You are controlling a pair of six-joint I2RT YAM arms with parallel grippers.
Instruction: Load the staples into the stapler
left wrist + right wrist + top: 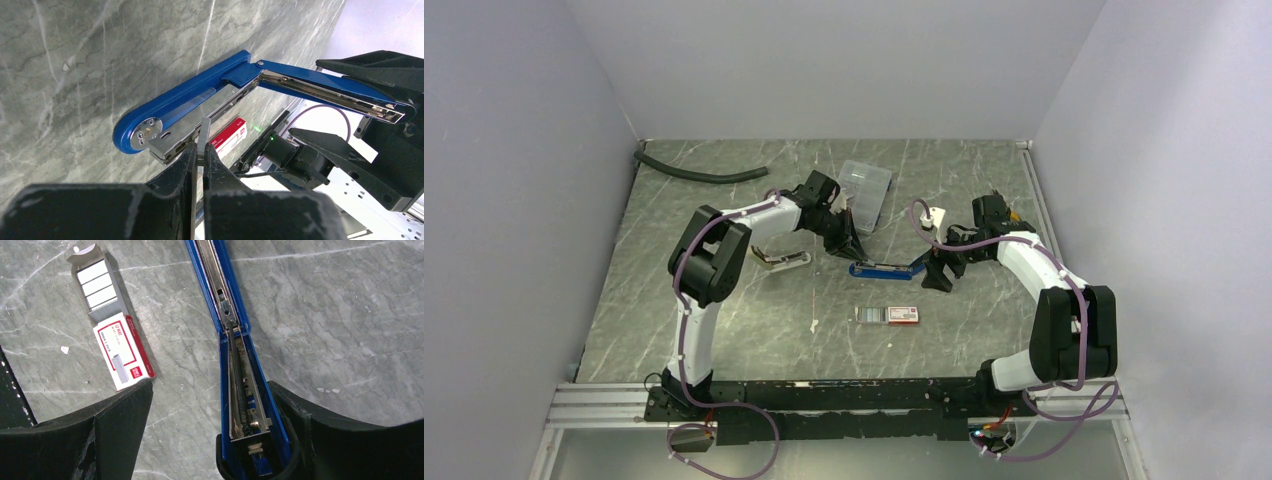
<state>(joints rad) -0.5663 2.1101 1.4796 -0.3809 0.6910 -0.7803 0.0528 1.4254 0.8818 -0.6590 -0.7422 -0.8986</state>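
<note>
Carefully, I'm aligning the staples [203,136] pinched in my closed left fingers [220,175] with the stapler [190,100] channel; right fingers [115,420] are straddling its lid, wide open.

Robot lab cell: white walls [844,60] enclose marbled counter [754,345]; left arm [709,262], right arm [1074,322] bolted to aluminium rail [594,405].

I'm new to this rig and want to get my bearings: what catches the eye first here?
The blue stapler lies swung open in the middle of the table, between the two grippers. The left gripper is shut on a thin staple strip at the stapler's open channel, while the open right gripper straddles the lid end. Nearer the arm bases lies the white-and-red staple box, its tray pulled out.
</note>
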